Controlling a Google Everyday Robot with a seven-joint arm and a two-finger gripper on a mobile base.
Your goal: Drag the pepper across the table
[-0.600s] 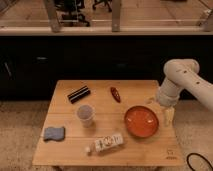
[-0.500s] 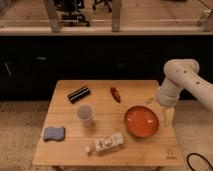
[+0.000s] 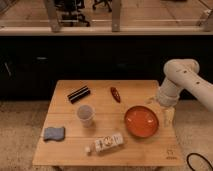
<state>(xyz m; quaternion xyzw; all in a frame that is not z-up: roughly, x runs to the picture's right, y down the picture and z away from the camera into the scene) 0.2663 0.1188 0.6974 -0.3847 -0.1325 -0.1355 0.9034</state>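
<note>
The pepper (image 3: 115, 94) is a small dark red chili lying on the far middle part of the light wooden table (image 3: 65, 150). My gripper (image 3: 168, 118) hangs from the white arm at the table's right edge, just right of the orange plate and well to the right of the pepper, not touching it.
An orange plate (image 3: 142, 121) sits at the right. A black striped block (image 3: 79, 94) lies at the far left. A translucent cup (image 3: 85, 115) stands in the middle. A blue-grey sponge (image 3: 53, 133) lies at the left front, a white bottle (image 3: 106, 143) at the front.
</note>
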